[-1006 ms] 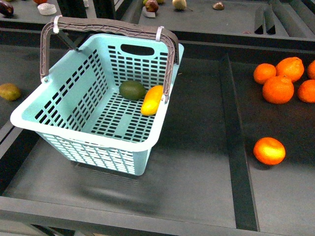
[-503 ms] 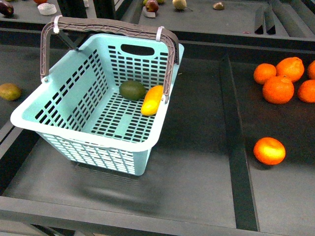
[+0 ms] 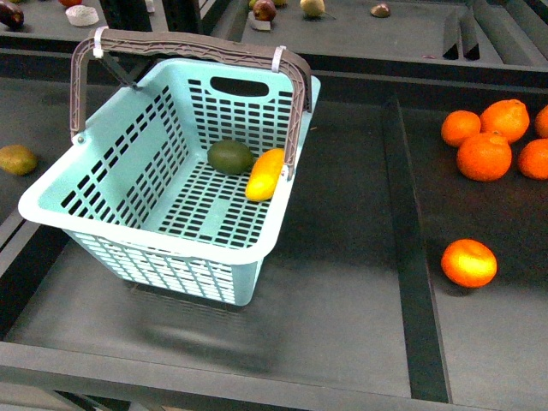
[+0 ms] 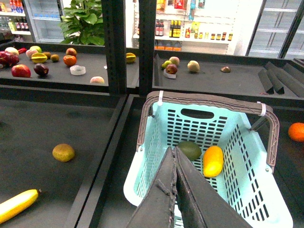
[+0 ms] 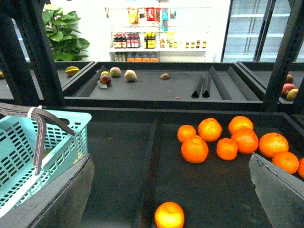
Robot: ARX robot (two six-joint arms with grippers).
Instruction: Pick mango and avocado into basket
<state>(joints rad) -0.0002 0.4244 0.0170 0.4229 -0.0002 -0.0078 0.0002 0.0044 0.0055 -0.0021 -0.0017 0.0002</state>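
The mango (image 3: 265,175) and avocado (image 3: 230,157) lie touching inside the basket (image 3: 145,232); the left gripper (image 4: 175,190), fingers pressed together and empty, hangs nearer than the wide-spread right gripper (image 5: 171,190).

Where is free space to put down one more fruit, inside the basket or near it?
Inside the basket, the floor toward its near wall is bare; the avocado and mango sit touching at the far right. Outside, the dark shelf between the basket and the divider is bare. Past the divider, the oranges crowd the far corner.
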